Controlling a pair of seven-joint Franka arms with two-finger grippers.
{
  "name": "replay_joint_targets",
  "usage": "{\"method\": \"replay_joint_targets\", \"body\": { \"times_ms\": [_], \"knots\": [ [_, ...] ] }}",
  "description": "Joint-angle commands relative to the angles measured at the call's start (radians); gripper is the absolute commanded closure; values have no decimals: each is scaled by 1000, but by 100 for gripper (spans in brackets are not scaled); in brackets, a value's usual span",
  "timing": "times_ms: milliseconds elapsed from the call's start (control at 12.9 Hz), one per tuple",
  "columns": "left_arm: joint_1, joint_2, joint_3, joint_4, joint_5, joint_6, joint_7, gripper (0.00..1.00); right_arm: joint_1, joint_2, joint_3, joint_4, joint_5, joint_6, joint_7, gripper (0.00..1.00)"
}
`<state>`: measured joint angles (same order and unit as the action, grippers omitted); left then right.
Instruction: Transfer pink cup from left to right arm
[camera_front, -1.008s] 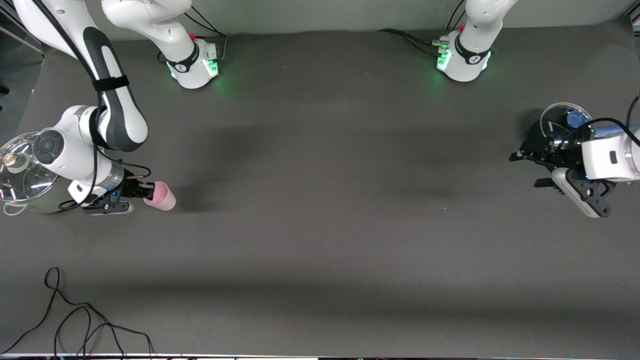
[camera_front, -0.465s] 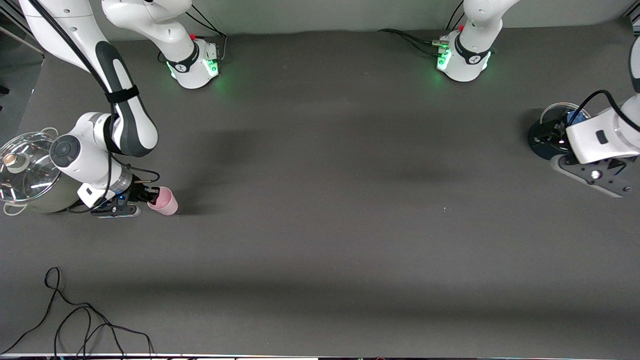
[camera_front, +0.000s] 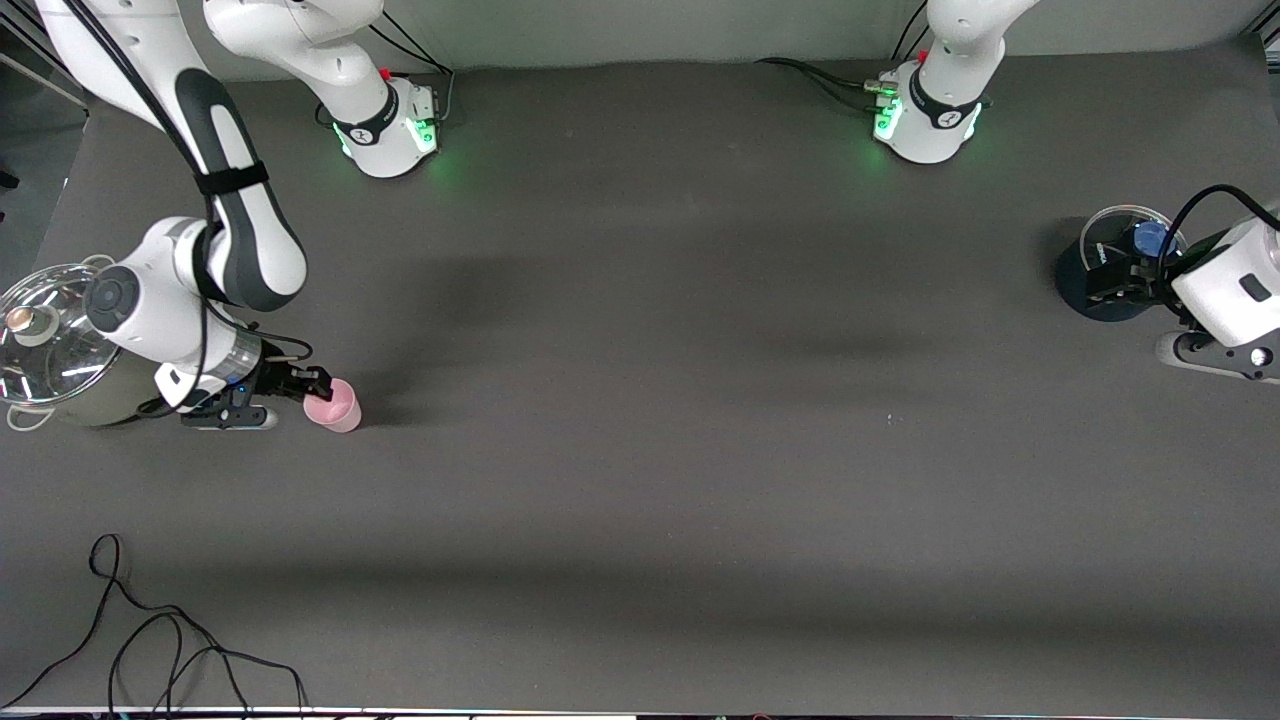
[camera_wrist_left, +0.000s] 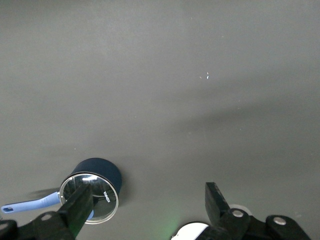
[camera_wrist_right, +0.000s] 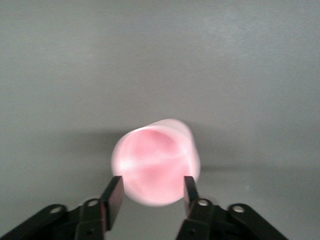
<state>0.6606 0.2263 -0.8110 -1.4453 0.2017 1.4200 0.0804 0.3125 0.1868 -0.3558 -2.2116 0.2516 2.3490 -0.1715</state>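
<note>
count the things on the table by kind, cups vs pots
cups: 1, the pink cup, between the fingers of the right end effector
pots: 2, a steel pot with glass lid and a dark blue saucepan below the open left end effector
total: 3

Dark grey surface (camera_front: 640, 420) across nearly the whole frame. At the middle of the left edge, a steel pot (camera_front: 60, 345) under a glass lid with a round knob. At the right edge, upper half, a dark blue saucepan (camera_front: 1105, 270) with a glass lid and a pale blue handle; also at the lower left of the left wrist view (camera_wrist_left: 95, 187). In the lower left corner, a looped black cable (camera_front: 160, 640).
</note>
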Motion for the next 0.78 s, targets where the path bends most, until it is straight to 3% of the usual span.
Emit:
{"method": "replay_joint_targets", "body": {
  "times_ms": [0,233,465,698],
  "knots": [
    [-1,-24,0,0,-7,30,-19,0,16,-179,-12,67,23,-243,61,0],
    [2,-22,7,-7,-8,62,-19,0,17,-196,-12,371,-35,-630,225,0],
    [-15,-19,30,-9,-24,76,-21,0,19,-176,-8,599,-83,-836,285,0],
    [-275,-53,313,-7,-74,85,-19,0,10,-191,-15,616,-119,-876,280,0]
  ]
}}
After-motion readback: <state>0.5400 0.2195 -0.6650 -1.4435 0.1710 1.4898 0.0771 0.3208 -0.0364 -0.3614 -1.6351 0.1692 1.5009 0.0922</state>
